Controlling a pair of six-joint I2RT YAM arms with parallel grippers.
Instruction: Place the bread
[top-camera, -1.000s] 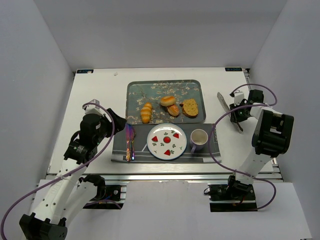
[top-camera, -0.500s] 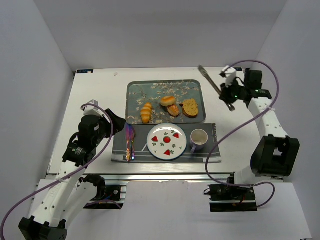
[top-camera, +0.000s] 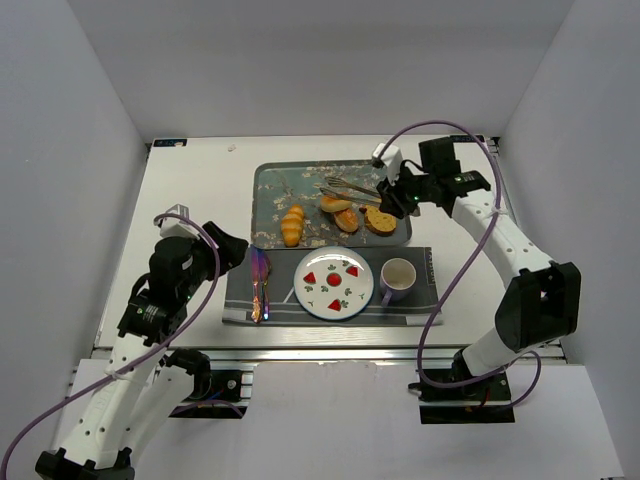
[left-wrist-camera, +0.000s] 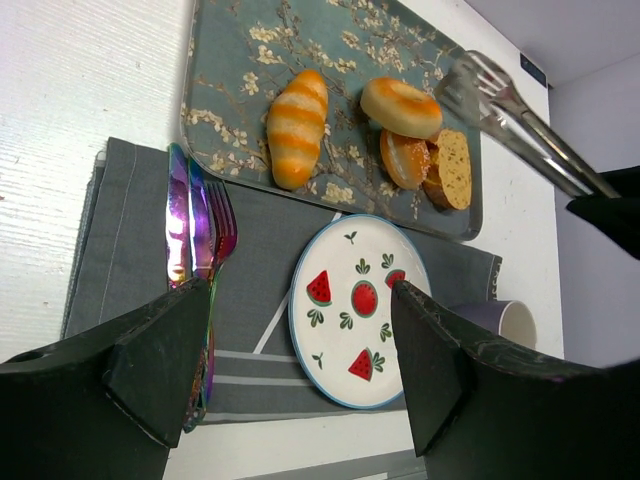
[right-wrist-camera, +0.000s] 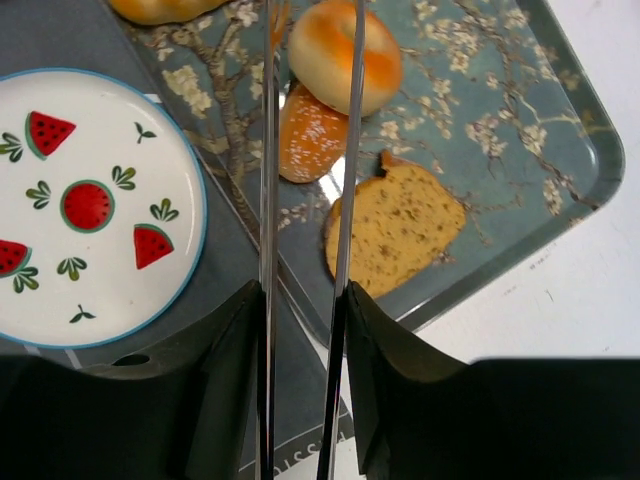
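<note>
The bread (top-camera: 335, 201) is a golden-brown ring lying on the floral tray (top-camera: 270, 180); it also shows in the left wrist view (left-wrist-camera: 400, 106) and the right wrist view (right-wrist-camera: 345, 55). My right gripper (top-camera: 400, 193) (right-wrist-camera: 300, 330) is shut on metal tongs (top-camera: 350, 188) (right-wrist-camera: 267, 150). The tongs' arms are spread and their tips reach over the ring. The watermelon plate (top-camera: 333, 296) (left-wrist-camera: 345, 345) (right-wrist-camera: 110, 250) sits bare on the grey placemat. My left gripper (top-camera: 235, 247) (left-wrist-camera: 300, 290) is open and empty, left of the plate.
On the tray are also a ridged croissant roll (top-camera: 292, 224), a small oval bun (top-camera: 347, 220) and a toast slice (top-camera: 380, 215). A purple cup (top-camera: 397, 277) stands right of the plate. Iridescent cutlery (top-camera: 259, 283) lies left of it.
My right arm has swung left from the table's right side, carrying the tongs over the tray to the ring. The left arm has barely moved.
</note>
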